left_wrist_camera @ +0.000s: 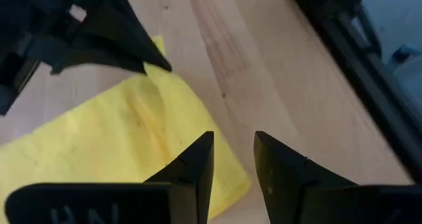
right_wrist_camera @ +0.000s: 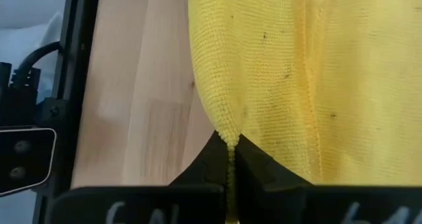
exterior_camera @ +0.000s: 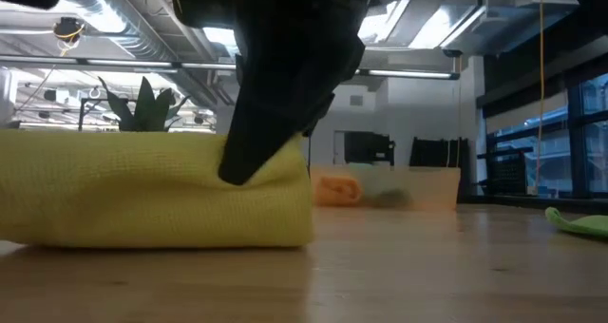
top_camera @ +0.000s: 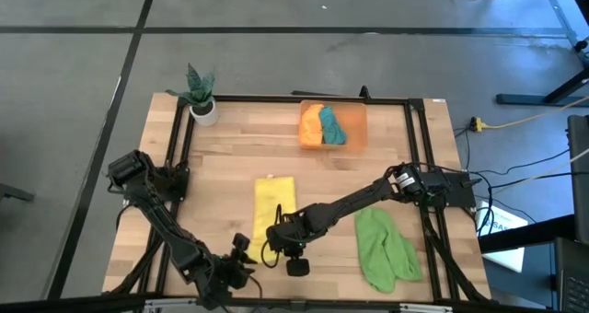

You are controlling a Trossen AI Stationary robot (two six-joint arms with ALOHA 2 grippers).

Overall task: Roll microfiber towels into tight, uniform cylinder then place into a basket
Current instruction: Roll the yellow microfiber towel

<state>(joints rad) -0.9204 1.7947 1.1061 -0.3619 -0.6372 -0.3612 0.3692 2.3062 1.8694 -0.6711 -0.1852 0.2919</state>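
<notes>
My right gripper (right_wrist_camera: 231, 159) is pinched on the near edge of the yellow towel (top_camera: 273, 205), mid-table; my left gripper (left_wrist_camera: 232, 161) hangs beside it, fingers apart. The bite looks thin, I think, so it could slip and roll loose.

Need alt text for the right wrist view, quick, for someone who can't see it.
The right gripper is shut on the edge of the yellow towel, which lies on the wooden table. A black frame rail runs along the table's edge.
</notes>
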